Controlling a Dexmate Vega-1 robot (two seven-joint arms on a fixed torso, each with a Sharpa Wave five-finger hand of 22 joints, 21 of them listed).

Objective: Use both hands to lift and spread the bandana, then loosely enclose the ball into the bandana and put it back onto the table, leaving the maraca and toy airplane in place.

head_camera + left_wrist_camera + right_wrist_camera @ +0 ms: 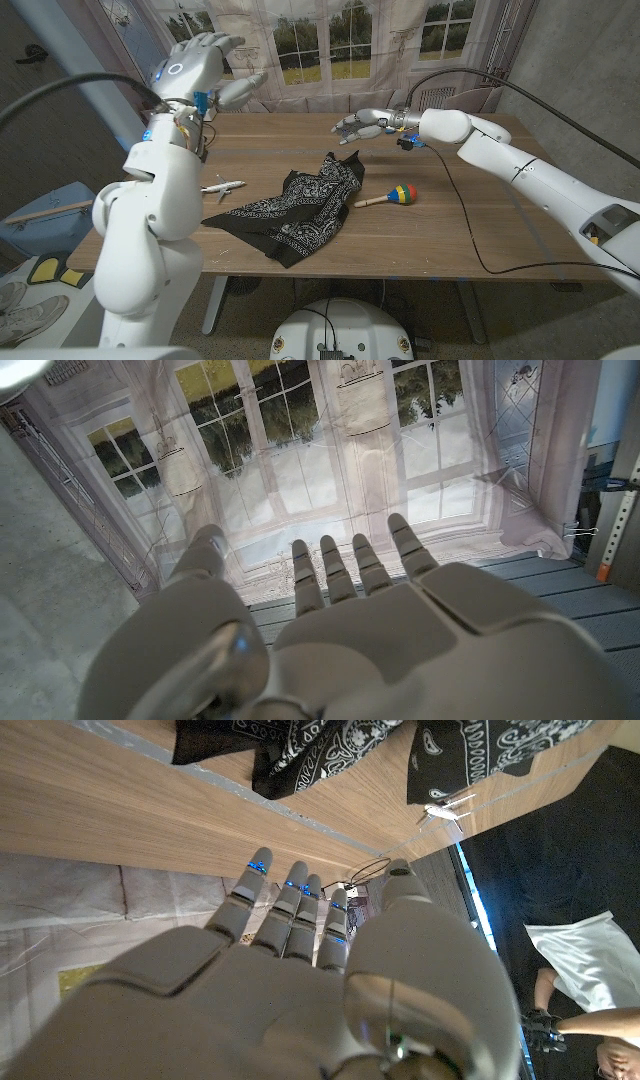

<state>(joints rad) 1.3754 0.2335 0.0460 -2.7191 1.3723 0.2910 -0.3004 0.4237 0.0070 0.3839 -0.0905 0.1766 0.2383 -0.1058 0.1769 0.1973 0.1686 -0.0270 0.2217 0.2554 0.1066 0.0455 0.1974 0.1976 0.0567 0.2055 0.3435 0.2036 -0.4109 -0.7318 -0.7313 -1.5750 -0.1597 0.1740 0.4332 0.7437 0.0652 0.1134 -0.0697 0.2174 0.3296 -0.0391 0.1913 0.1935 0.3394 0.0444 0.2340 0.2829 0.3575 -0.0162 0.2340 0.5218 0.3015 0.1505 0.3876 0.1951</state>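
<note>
Bandana (295, 208): black with white paisley print, crumpled in a loose heap near the middle of the desk (480, 225), one corner lying just short of the near edge; also seen in the right wrist view (300, 745).
Ball: cannot tell where; perhaps under the cloth, hidden.
Maraca (390, 195): lying flat just right of the bandana, wooden handle pointing toward the cloth, head striped in red, yellow, green and blue.
Toy airplane (222, 188): white, resting left of the bandana near the left arm, apart from the cloth; in the right wrist view (445, 810) close beside a bandana corner at the desk edge.
Left hand (205, 60): raised high above the far left corner of the desk, fingers spread, grasping nothing; in its own wrist view (340, 630) fingers extended toward the window backdrop.
Right hand (362, 124): hovering over the far side of the desk beyond the bandana, fingers extended and apart, released, touching nothing; same in its wrist view (290, 970).
Person (590, 980): partly visible at the edge of the right wrist view, in a white top.
</note>
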